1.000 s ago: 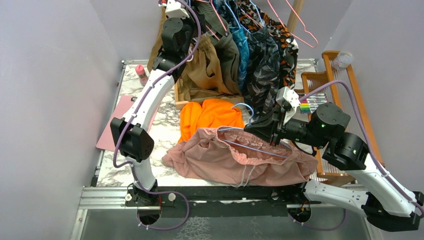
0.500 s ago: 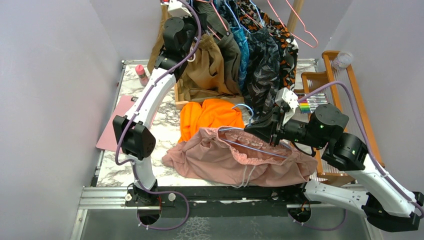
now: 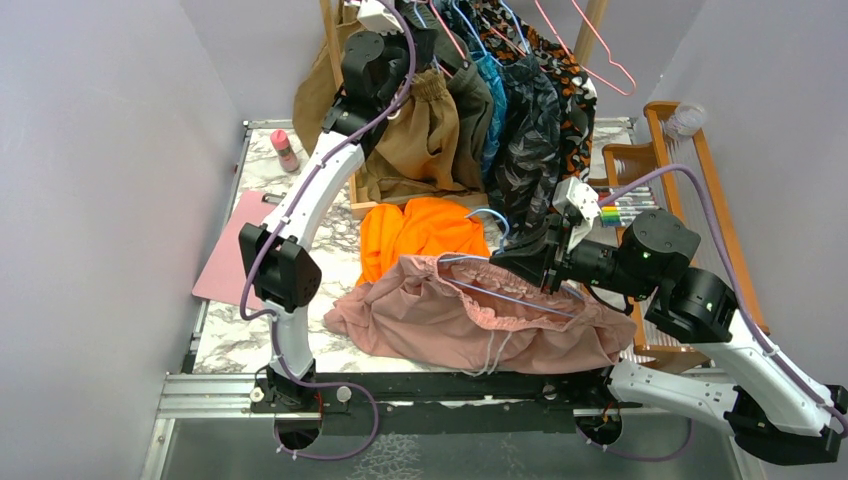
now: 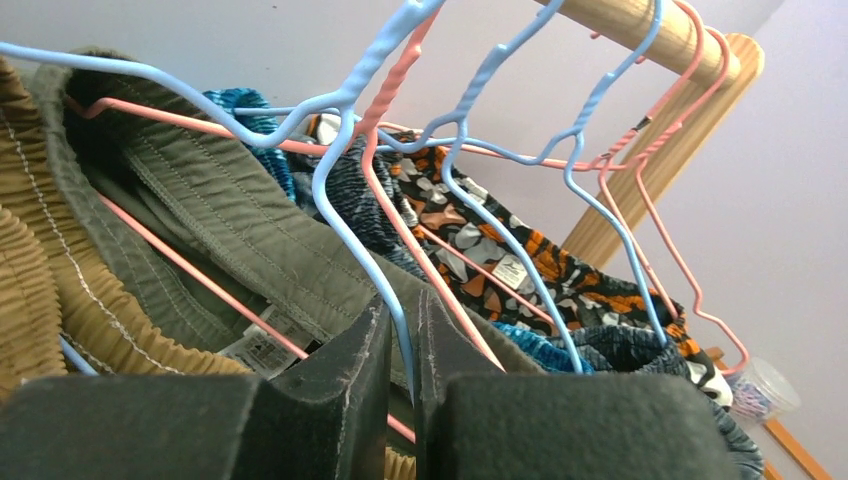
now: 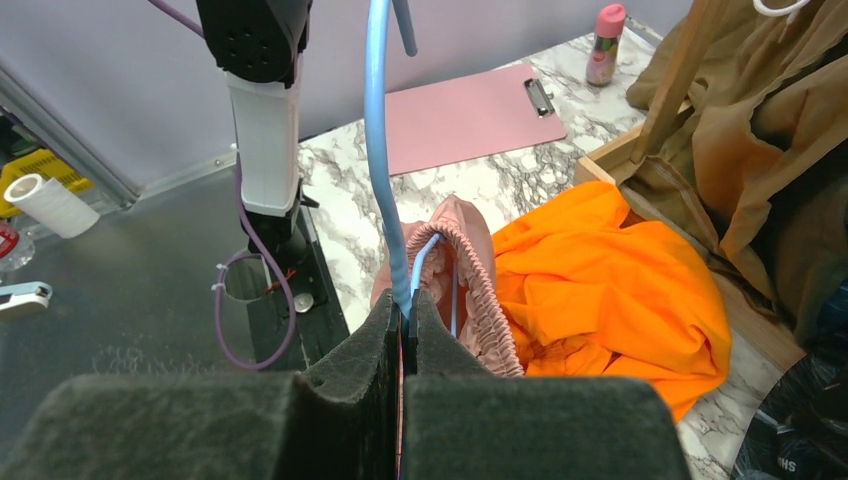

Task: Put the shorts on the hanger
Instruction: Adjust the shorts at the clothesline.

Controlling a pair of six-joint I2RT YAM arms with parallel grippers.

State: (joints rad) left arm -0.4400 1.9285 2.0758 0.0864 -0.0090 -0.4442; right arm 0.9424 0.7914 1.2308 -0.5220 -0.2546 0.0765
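The dusty pink shorts (image 3: 460, 322) hang above the marble table near the front edge. The light blue hanger (image 3: 510, 297) has its frame threaded inside their waistband, and its hook curls up behind (image 3: 490, 214). My right gripper (image 3: 545, 262) is shut on this hanger's wire (image 5: 378, 150), just above the gathered waistband (image 5: 470, 270). My left gripper (image 3: 405, 30) is high at the clothes rack. It is shut on the wire of another light blue hanger (image 4: 345, 95) that hangs from the wooden rod (image 4: 640, 25).
Bright orange shorts (image 3: 420, 235) lie behind the pink ones. Brown shorts (image 3: 415, 130) and several dark patterned garments hang on the rack with pink hangers. A pink clipboard (image 3: 235, 245) and pink bottle (image 3: 285, 150) sit at left. A wooden stand (image 3: 690, 160) is at right.
My left arm has swung right along the rack, shifting the brown shorts with it. The right gripper, hanger and pink shorts have not moved.
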